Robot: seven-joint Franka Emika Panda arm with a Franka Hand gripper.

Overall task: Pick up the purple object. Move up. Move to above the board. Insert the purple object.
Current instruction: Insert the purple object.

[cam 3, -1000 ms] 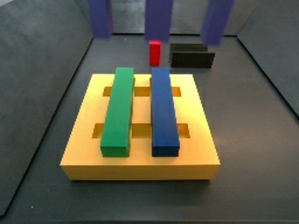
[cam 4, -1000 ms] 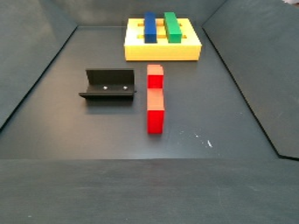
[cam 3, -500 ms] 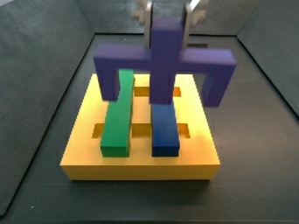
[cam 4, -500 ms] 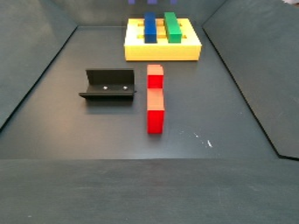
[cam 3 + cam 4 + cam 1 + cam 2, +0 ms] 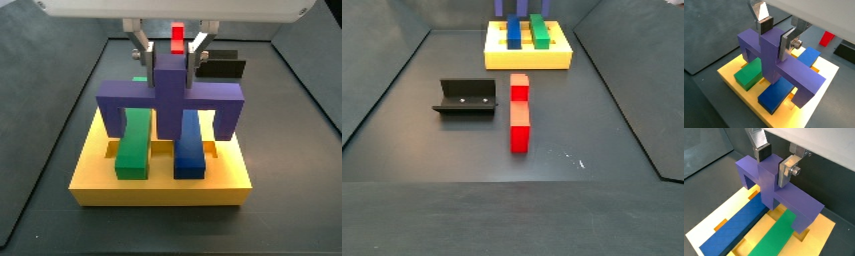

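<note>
The gripper (image 5: 170, 55) hangs over the board (image 5: 94, 170), its two silver fingers (image 5: 788, 43) closed on the upright post of the purple object (image 5: 171, 98); in both wrist views the dark pads press the post from opposite sides. The purple object (image 5: 784, 65) is upright, its crossbar level and running left to right across the board, with its legs pointing down toward the yellow top; the legs neither touch the board nor have entered the slots. A green bar (image 5: 134, 135) and a blue bar (image 5: 189, 138) lie side by side on the board, running near to far, and the crossbar spans above both. In a side view the red bar (image 5: 519, 110) lies on the dark floor nearer than the board (image 5: 529, 58), with the fixture (image 5: 465, 98) just to its left. There only the purple legs (image 5: 523, 8) show at the frame's top edge.
</note>
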